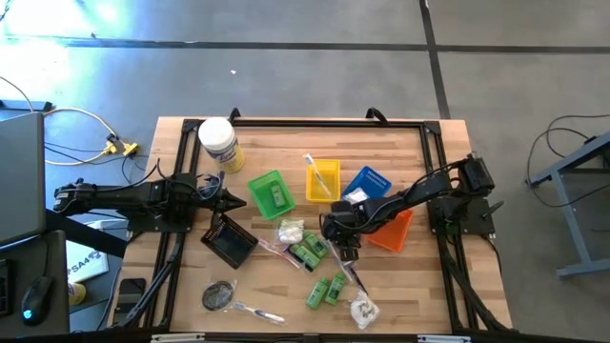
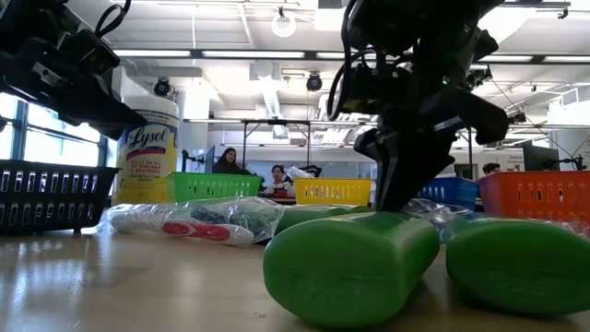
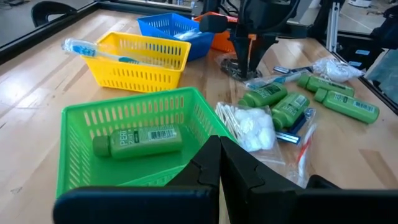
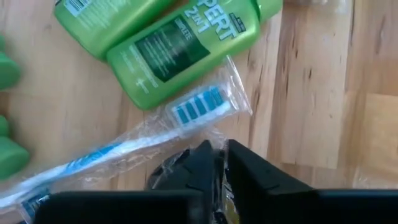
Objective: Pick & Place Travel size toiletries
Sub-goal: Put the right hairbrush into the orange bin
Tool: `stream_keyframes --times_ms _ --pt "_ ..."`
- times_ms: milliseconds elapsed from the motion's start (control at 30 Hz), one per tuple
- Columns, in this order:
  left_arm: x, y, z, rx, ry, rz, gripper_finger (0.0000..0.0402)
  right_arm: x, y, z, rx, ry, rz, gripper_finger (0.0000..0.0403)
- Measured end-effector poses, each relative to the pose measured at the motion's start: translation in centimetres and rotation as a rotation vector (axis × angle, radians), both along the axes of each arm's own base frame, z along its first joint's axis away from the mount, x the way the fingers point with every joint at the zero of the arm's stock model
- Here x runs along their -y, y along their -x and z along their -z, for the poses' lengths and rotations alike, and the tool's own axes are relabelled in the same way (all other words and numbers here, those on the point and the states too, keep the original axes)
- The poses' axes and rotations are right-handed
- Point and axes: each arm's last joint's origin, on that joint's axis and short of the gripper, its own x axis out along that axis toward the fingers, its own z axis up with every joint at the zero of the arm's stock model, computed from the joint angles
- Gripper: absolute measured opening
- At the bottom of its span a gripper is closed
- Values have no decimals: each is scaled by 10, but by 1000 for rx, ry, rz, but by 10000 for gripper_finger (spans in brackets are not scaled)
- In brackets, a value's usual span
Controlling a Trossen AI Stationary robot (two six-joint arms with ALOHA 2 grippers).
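My right gripper (image 4: 219,163) points down at the table's middle, among the travel size toiletries, and is shut on a dark round sachet (image 4: 169,169). Just beyond it lie a clear-wrapped toothbrush (image 4: 130,148) and two green Pert bottles (image 4: 186,46) flat on the wood. More green bottles (image 1: 324,289), a cotton-swab packet (image 3: 249,124) and a white packet (image 1: 362,310) lie nearby. My left gripper (image 3: 219,163) is shut and empty, level above the table's left side, facing the green tray (image 3: 81,124), which holds one green bottle (image 3: 138,142). My right gripper pinches the dark sachet's edge (image 4: 166,173) between its two fingers. It comes from above, slanting in from the table's right side. The fingers hide most of the sachet. It lies low on the wood beside the wrapped toothbrush.
The yellow tray (image 1: 322,181) holds a toothbrush. A blue tray (image 1: 365,183) and an orange tray (image 1: 396,229) stand right of it, and a black tray (image 1: 229,240) at the left. A large white Lysol jar (image 1: 217,143) stands at the far left. Another dark sachet (image 1: 217,295) lies near the front.
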Motion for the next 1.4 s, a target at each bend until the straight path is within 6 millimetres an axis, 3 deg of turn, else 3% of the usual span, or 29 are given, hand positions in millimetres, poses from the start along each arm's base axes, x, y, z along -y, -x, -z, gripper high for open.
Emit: stream_keyframes --times_ms 267,533,600,733,867,1000,1133,1400 --pt "0 0 -1 10 -1 -1 0 -2 0 -25 100 14 -11 3" --pt "0 0 0 3 -1 -6 0 -3 13 -84 318 -8 -23 2" --pt "0 0 0 2 -1 -6 0 -3 20 -108 423 -50 -36 2" --pt "0 0 -1 7 -2 -8 0 3 46 -158 608 -117 -54 2" --pt "0 0 -1 13 -4 -14 0 11 81 -194 801 -183 -47 2" --pt "-1 0 -1 13 -5 -16 0 22 120 -213 937 -245 -4 2" --pt "-1 0 -1 15 -5 -17 0 31 155 -210 996 -243 41 2" --pt "-1 0 -2 17 -6 -21 0 42 206 -169 1057 -246 63 2"
